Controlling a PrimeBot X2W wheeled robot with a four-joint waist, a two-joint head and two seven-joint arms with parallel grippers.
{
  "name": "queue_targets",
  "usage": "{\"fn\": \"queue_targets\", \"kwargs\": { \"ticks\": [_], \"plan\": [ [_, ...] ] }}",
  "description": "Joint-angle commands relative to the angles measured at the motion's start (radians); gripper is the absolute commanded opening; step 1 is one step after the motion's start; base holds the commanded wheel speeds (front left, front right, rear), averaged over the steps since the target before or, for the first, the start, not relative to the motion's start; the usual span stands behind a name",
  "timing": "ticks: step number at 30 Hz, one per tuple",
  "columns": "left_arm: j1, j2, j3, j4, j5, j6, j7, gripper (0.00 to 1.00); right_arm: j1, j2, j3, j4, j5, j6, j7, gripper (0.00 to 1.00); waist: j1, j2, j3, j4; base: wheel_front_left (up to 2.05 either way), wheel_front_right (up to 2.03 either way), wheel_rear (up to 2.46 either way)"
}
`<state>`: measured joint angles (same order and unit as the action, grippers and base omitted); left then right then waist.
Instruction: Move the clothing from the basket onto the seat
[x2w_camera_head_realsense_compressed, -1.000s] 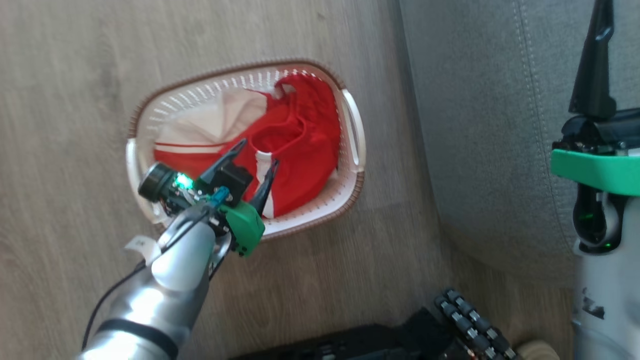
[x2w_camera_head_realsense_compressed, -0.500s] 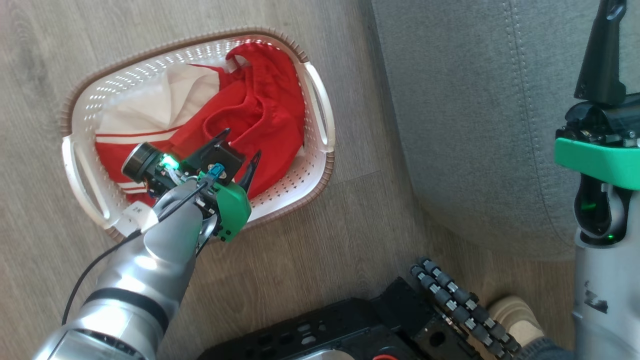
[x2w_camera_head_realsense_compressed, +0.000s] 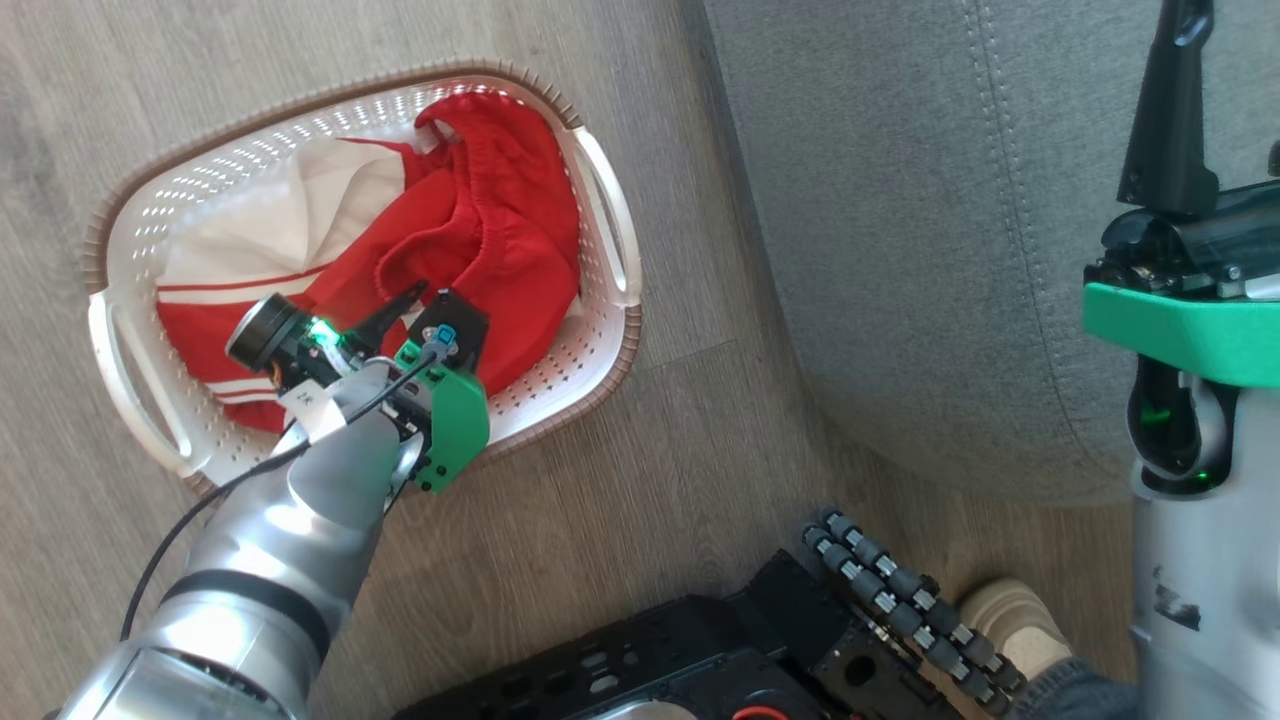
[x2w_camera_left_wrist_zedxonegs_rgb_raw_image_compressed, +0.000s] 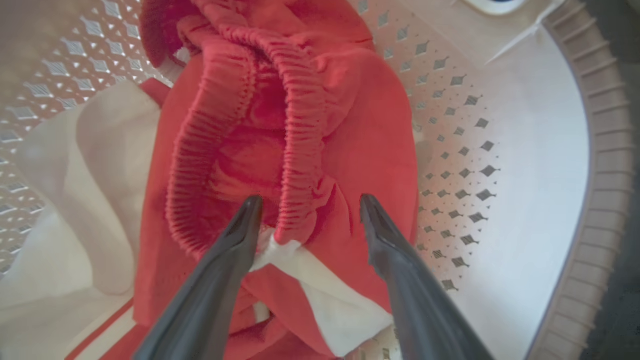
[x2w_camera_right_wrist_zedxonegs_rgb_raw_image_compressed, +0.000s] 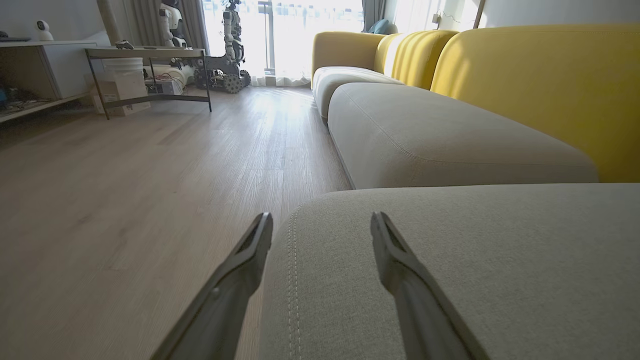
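Observation:
The clothing, red shiny fabric with white panels and stripes, lies bunched in the cream perforated basket on the wood floor. My left gripper reaches down into the basket. In the left wrist view this gripper is open, its two fingers straddling the gathered elastic waistband of the red clothing, close to the basket wall. The grey seat lies to the right of the basket. My right gripper is open and empty, hovering over the seat's corner; one of its fingers shows at the upper right.
My black wheeled base sits at the bottom, with a person's shoe beside it. A second grey cushion and yellow backrests stretch beyond the seat. A metal-legged table stands far off across open wood floor.
The head camera has shifted, sliding the scene left. My left gripper has gone lower into the basket onto the red clothing, still open. The right gripper holds its place over the seat.

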<state>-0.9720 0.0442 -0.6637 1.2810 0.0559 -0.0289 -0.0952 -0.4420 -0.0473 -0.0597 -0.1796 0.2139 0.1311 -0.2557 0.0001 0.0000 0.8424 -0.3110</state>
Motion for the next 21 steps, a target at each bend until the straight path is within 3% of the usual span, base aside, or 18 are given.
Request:
{"fn": "queue_targets", "kwargs": {
  "ticks": [1, 2, 3, 4, 5, 6, 7, 8, 21],
  "plan": [
    [0.015, 0.017, 0.005, 0.000, 0.007, 0.015, 0.010, 1.00, 0.019, -0.003, 0.020, -0.039, 0.007, 0.000, -0.006, 1.00, -0.0001, 0.0000, 0.000, -0.005, 0.00, 0.00, 0.00],
    [0.014, 0.018, 0.004, 0.001, 0.004, 0.015, 0.015, 0.88, 0.019, -0.003, 0.021, -0.040, 0.008, 0.000, -0.006, 1.00, -0.0001, 0.0000, 0.001, -0.007, 0.00, 0.00, 0.00],
    [0.013, 0.019, 0.004, 0.002, 0.002, 0.015, 0.019, 0.62, 0.020, -0.003, 0.023, -0.041, 0.008, 0.000, -0.006, 1.00, -0.0001, 0.0000, 0.003, -0.009, 0.00, 0.00, 0.00],
    [0.011, 0.020, 0.003, 0.003, 0.001, 0.015, 0.022, 0.44, 0.021, -0.003, 0.023, -0.041, 0.008, 0.000, -0.006, 1.00, -0.0001, 0.0000, 0.004, -0.010, 0.00, 0.00, 0.00],
    [0.010, 0.020, 0.002, 0.003, -0.001, 0.015, 0.022, 0.32, 0.022, -0.003, 0.023, -0.041, 0.007, 0.000, -0.006, 1.00, -0.0001, 0.0000, 0.005, -0.010, 0.00, 0.00, 0.00],
    [0.010, 0.020, 0.002, 0.003, -0.001, 0.015, 0.022, 0.32, 0.022, -0.003, 0.023, -0.041, 0.007, 0.000, -0.006, 1.00, -0.0001, 0.0000, 0.005, -0.010, 0.00, 0.00, 0.00],
    [0.008, 0.020, 0.001, 0.004, -0.004, 0.014, 0.021, 0.11, 0.023, -0.003, 0.023, -0.040, 0.007, 0.000, -0.006, 1.00, -0.0001, 0.0000, 0.006, -0.010, 0.00, 0.00, 0.00],
    [0.007, 0.020, 0.000, 0.004, -0.006, 0.014, 0.019, 0.00, 0.023, -0.003, 0.023, -0.039, 0.008, 0.000, -0.006, 1.00, -0.0001, 0.0000, 0.006, -0.009, 0.00, 0.00, 0.00],
    [0.016, 0.010, -0.017, 0.001, -0.045, -0.013, -0.066, 0.00, 0.033, -0.003, 0.009, 0.020, 0.001, 0.000, -0.006, 1.00, -0.0001, 0.0000, -0.120, 0.047, 0.00, 0.00, 0.00]
  ]
}}
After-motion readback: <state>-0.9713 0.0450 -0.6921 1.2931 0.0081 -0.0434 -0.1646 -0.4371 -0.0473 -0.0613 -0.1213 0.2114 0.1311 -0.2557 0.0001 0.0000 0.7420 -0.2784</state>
